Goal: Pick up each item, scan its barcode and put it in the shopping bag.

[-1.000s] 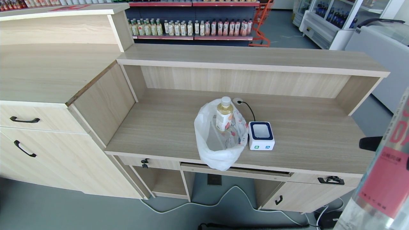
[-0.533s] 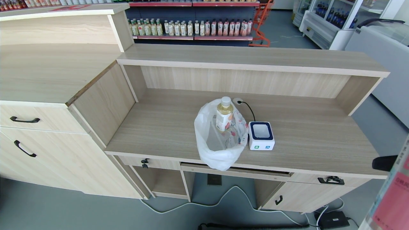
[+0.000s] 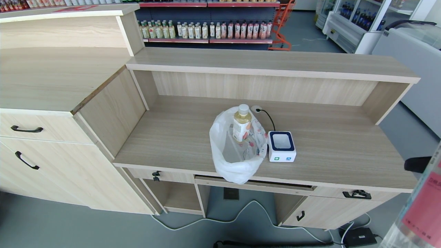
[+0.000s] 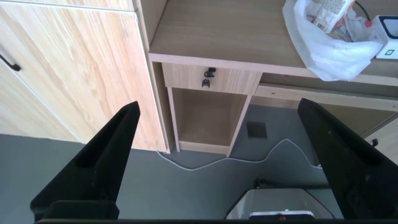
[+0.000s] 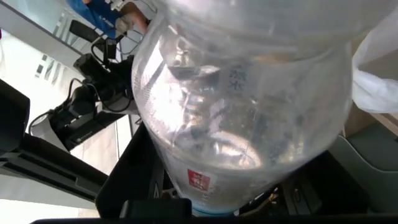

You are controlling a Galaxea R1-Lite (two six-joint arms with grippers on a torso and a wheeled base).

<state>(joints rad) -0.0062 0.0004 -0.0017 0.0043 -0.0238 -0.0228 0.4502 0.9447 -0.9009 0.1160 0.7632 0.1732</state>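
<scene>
A clear bottle with a pink label is being held by the right gripper off the right front corner of the counter, above the floor and well apart from the bag. The bottle is being clamped between the black fingers and is being kept tilted.

The white bag is being left open at the front middle of the counter, with its lower part drooping over the front edge. A tea bottle with a white cap is being kept upright inside it, towards the back. A white scanner with a dark-framed top is being left just beside the bag on its right; whether the two are touching cannot be told. A black cable is being led from behind the scanner to a hole in the counter.

The left gripper is being held high before the counter's left end, above the grey floor. Its fingers are being kept wide apart, with nothing between them.
</scene>
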